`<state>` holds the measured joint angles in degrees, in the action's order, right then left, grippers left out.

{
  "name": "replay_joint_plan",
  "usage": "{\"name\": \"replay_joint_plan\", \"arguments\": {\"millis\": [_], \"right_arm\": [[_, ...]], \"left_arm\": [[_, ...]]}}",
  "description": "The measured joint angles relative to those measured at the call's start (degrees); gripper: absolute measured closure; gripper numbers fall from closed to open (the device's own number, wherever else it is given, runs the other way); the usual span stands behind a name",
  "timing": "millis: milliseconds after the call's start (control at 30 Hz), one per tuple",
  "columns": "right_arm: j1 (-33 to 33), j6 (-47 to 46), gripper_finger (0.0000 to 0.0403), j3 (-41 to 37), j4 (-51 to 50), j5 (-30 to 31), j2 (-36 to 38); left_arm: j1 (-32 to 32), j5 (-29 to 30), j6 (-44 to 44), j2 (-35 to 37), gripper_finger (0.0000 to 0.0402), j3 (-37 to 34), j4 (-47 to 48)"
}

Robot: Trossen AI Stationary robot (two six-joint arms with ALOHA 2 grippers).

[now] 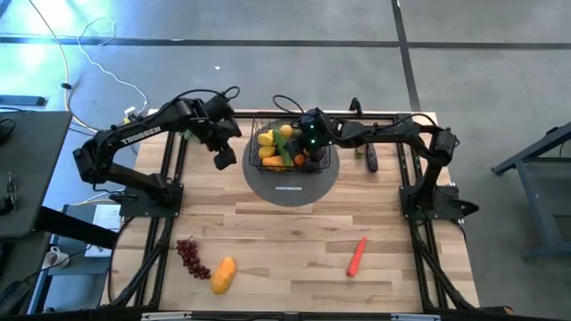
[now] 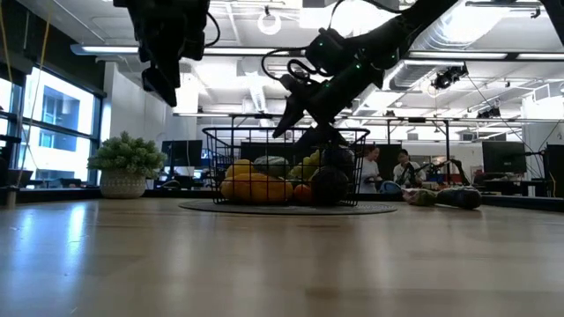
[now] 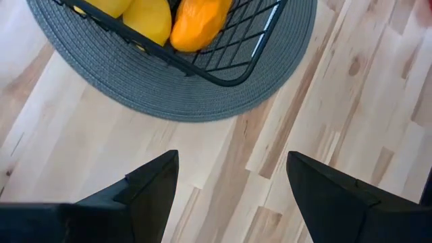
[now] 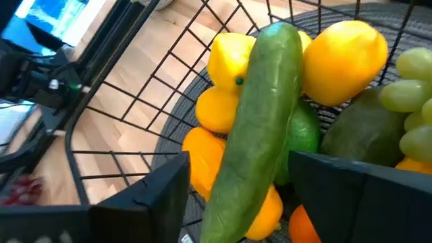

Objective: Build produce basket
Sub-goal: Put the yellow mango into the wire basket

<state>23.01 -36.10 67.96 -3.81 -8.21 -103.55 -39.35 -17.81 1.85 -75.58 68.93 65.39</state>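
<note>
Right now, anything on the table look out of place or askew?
Nothing is spilled or damaged. The cucumber lies slanted across the top of the pile in the basket, under the open right hand. Purple grapes, a mango, a carrot and an eggplant lie loose on the table, not yet packed.

The black wire basket (image 1: 291, 152) sits upright by the desk's far edge, holding lemons (image 4: 344, 61), a cucumber (image 4: 260, 128) and green grapes (image 4: 415, 108). Purple grapes (image 1: 188, 255), a mango (image 1: 222, 275) and a carrot (image 1: 357, 256) lie near the front edge.
</note>
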Motion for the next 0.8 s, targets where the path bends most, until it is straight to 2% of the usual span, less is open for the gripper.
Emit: {"name": "replay_joint_plan", "arguments": {"millis": [100, 233, 367, 533, 800], "right_arm": [[0.94, -1.85, 0.0168, 0.00, 0.04, -2.97, 0.00], [1.40, -1.41, 0.0168, 0.00, 0.02, -3.91, 0.96], [1.49, 0.17, 0.0167, 0.00, -0.14, -3.83, 3.31], [1.75, 1.61, 0.0167, 0.00, -0.47, -3.72, 6.52], [1.77, 5.51, 0.0167, 0.00, -2.54, -3.52, 11.09]], "left_arm": [[0.00, 0.01, -1.54, 0.94, 0.0135, 0.00, 0.23], [0.52, 0.39, -3.36, 2.65, 0.0135, 0.00, 0.89], [2.31, 4.62, -7.47, 5.21, 0.0135, 0.00, 0.71], [5.40, 9.91, -15.60, 9.10, 0.0135, 0.00, 0.40], [11.86, 10.55, -27.09, 14.76, 0.0135, 0.00, 0.35]]}}
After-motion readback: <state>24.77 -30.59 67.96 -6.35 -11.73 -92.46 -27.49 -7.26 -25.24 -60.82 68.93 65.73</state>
